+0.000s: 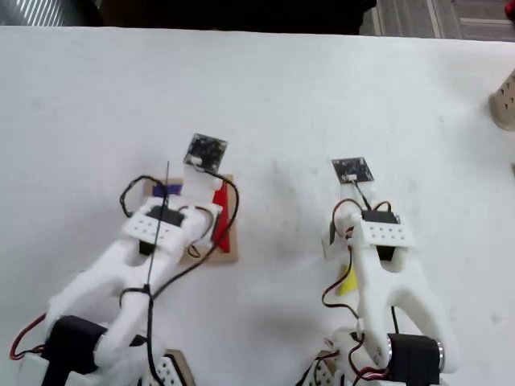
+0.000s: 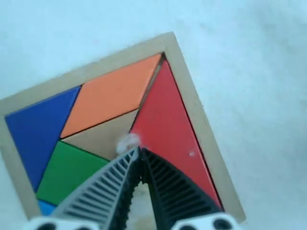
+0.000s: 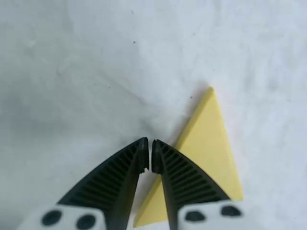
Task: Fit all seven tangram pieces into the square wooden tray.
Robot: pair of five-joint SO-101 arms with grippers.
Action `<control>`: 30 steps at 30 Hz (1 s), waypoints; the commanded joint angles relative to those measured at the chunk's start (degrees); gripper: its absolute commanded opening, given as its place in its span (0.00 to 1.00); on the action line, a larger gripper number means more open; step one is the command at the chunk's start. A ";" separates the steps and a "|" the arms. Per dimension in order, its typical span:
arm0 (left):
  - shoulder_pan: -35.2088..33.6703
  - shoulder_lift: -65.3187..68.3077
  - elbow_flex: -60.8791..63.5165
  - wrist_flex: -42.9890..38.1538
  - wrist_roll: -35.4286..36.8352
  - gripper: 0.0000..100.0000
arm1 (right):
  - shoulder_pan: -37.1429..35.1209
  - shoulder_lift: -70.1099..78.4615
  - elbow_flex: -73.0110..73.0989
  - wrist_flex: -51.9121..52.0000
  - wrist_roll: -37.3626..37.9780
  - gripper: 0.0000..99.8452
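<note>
Desk (image 1: pixel 282 96) open all round tray (image 2: pixel 188 96). Inside: blue triangle (image 2: pixel 38 129), orange piece (image 2: pixel 112 93), green piece (image 2: pixel 69 167), red triangle (image 2: pixel 168 129), bare gap (image 2: pixel 103 136) between. Left jaws pressed together over gap; right jaws pressed together just beside yellow triangle (image 3: pixel 206 143).

Tray (image 1: pixel 229 256) on table (image 1: pixel 282 96) under left arm (image 1: pixel 129 253), pieces (image 2: pixel 110 93) inside, lone triangle (image 3: pixel 206 143) beside right arm (image 1: pixel 394 281).

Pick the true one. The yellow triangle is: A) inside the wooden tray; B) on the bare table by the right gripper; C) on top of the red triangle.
B: the yellow triangle lies flat on the table at the right gripper's tips, outside the tray.
</note>
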 commanded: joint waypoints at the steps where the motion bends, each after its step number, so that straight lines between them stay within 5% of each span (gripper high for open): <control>1: 0.84 -0.13 -3.25 0.53 -0.53 0.02 | -0.57 -2.07 -0.26 -0.40 0.44 0.02; 14: 2.51 -22.02 7.38 5.10 -0.70 0.02 | -0.66 -2.07 -0.26 -0.66 0.53 0.02; 22: 1.63 -15.78 3.43 15.82 -6.68 0.02 | -0.48 -2.07 -0.26 -0.66 0.44 0.02; 30: 1.45 -2.59 -0.88 10.29 -6.33 0.02 | -0.66 -2.07 -0.26 -0.66 0.44 0.02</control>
